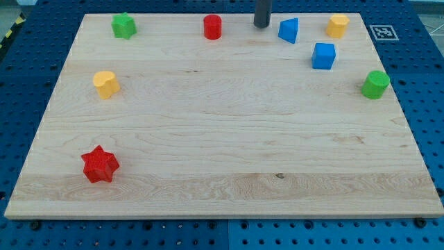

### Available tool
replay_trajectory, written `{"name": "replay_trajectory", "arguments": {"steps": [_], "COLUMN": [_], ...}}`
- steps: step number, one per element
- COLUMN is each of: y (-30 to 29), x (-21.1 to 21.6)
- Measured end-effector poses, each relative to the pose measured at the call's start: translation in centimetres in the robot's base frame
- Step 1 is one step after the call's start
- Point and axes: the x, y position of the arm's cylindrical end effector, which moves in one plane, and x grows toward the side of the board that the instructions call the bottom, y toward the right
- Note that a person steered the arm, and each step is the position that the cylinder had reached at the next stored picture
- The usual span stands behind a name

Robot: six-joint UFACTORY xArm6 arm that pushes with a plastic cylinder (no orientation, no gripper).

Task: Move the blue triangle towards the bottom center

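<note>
While my tip (261, 26) rests at the counter's (222, 187) top edge, just left of the blue triangle (289, 30), it touches no block; there is no claw, only a bare rod. A blue cube (323, 55) sits nearer the top right corner.

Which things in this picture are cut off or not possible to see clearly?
- Arm: cut off by the view's top; only the rod's lower end shows, my tip left of the blue triangle.
- Whether my tip touches the triangle: a gap shows, apparently apart.
- Yellow block, top right: shape unclear.
</note>
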Motion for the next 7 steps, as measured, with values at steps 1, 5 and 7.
{"name": "replay_trajectory", "arguments": {"steps": [1, 5, 7], "y": [3.4, 2.1, -2.4], "x": [-1.4, 9.7, 17.4]}}
